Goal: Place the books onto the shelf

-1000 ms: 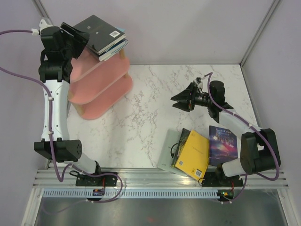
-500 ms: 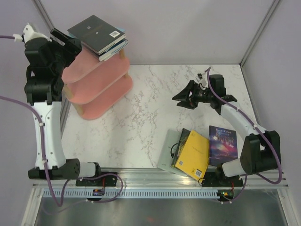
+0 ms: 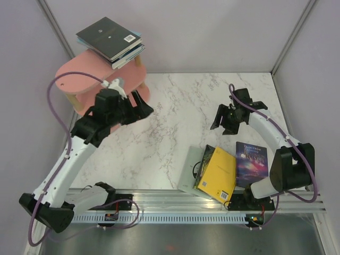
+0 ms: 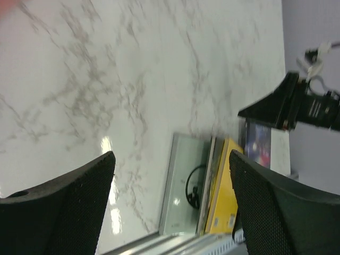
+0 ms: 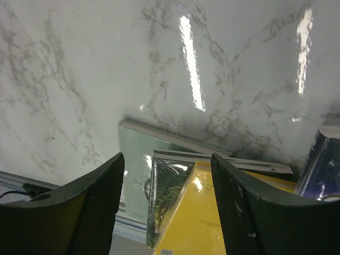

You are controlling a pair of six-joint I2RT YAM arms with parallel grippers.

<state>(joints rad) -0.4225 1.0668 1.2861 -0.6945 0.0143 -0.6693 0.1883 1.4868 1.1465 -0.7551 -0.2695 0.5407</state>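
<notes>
The left arm (image 3: 69,159) has swung off the shelf (image 3: 74,77), its stack (image 3: 110,42) left on top, jaws spread empty, while the right arm (image 3: 265,130), jaws also spread, now tips toward four books (image 3: 218,172) waiting on the tabletop (image 3: 170,106).

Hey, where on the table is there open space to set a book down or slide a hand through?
Bare marble lies mid-table between the left gripper and right gripper, and near left, between the left arm and the grey book. Crowded: near right, where the books overlap, and around the shelf.
</notes>
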